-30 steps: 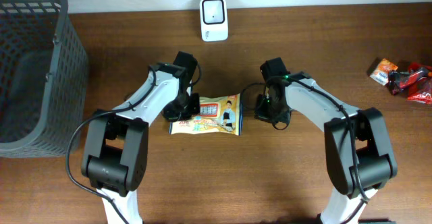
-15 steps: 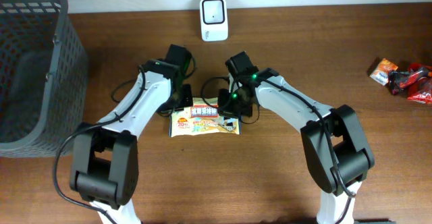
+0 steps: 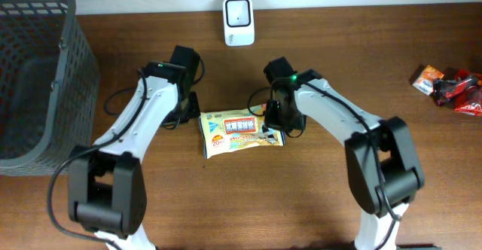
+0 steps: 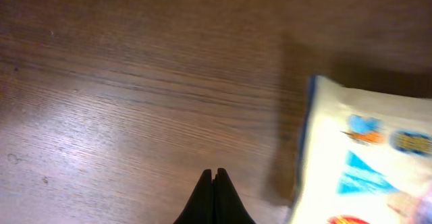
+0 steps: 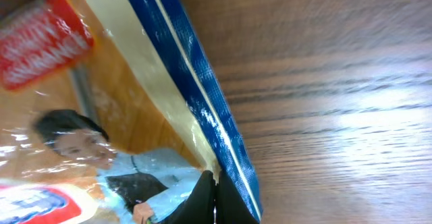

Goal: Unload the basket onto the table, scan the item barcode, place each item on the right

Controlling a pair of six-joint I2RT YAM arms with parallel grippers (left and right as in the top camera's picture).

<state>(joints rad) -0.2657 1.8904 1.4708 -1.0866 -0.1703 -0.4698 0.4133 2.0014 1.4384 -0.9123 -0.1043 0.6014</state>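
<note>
The item is a snack packet [image 3: 239, 132], printed cream, orange and blue, lying flat on the wooden table [image 3: 301, 197] between both arms. No barcode shows on its upper face. My right gripper [image 3: 277, 122] sits at the packet's right end. In the right wrist view this gripper [image 5: 214, 180] is shut and empty over the packet's [image 5: 101, 116] blue-striped edge seam. My left gripper [image 3: 189, 117] is just left of the packet, apart from it. Seen from the left wrist, it [image 4: 214, 174] is shut on nothing above bare wood, the packet [image 4: 368, 156] to its right. A white scanner [image 3: 239, 11] stands at the back edge.
A dark grey mesh basket [image 3: 38, 77] fills the far left of the table. Red and orange snack packs [image 3: 452, 86] lie at the far right edge. The wall runs along the table's back edge behind the scanner.
The right gripper came in from the right, pushed the packet's right end with shut fingers, and the packet has turned and shifted right. The left gripper has drawn back left, off the packet.
</note>
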